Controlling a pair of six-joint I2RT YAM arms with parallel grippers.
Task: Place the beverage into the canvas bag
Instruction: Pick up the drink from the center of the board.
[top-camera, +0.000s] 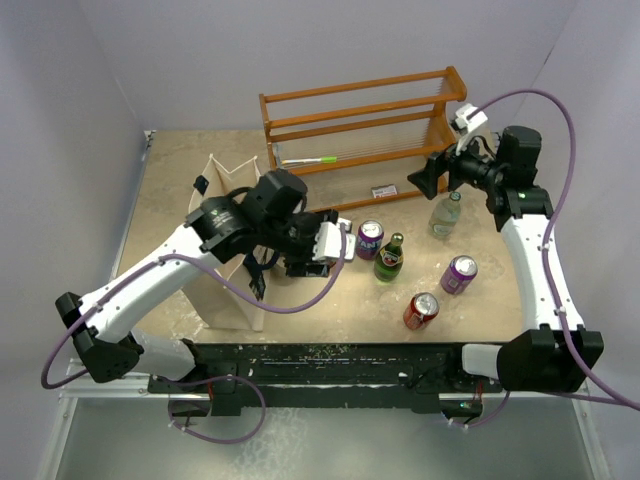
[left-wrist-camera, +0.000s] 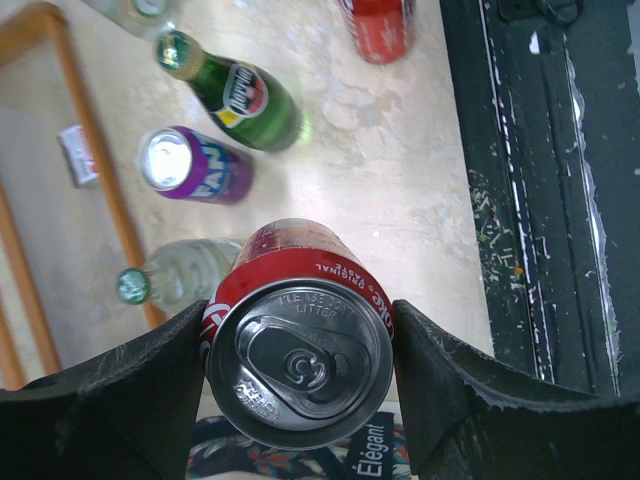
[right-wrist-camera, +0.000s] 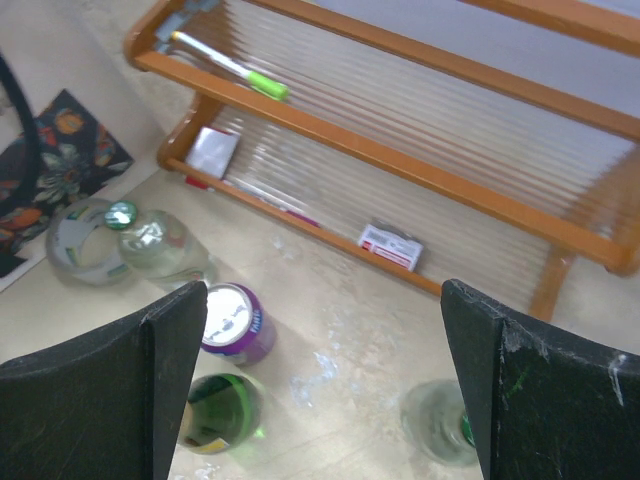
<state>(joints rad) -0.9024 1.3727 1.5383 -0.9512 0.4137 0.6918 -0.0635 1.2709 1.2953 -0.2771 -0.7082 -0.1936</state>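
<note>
My left gripper (top-camera: 300, 262) is shut on a red cola can (left-wrist-camera: 300, 340), gripped by its sides near the top, seen top-on in the left wrist view. It hangs just right of the cream canvas bag (top-camera: 222, 250), which stands upright and open at the table's left. Floral cloth with an "Élégant" label (left-wrist-camera: 420, 448) shows below the can. My right gripper (top-camera: 428, 178) is open and empty, raised near the rack, above a clear bottle (top-camera: 446, 215).
An orange-brown wooden rack (top-camera: 365, 120) stands at the back, holding a green marker (right-wrist-camera: 235, 70) and a small box (right-wrist-camera: 392, 245). On the table stand two purple cans (top-camera: 370, 238) (top-camera: 459, 273), a green bottle (top-camera: 390, 258) and a red can (top-camera: 421, 310). Another clear bottle (left-wrist-camera: 175, 275) stands by the rack.
</note>
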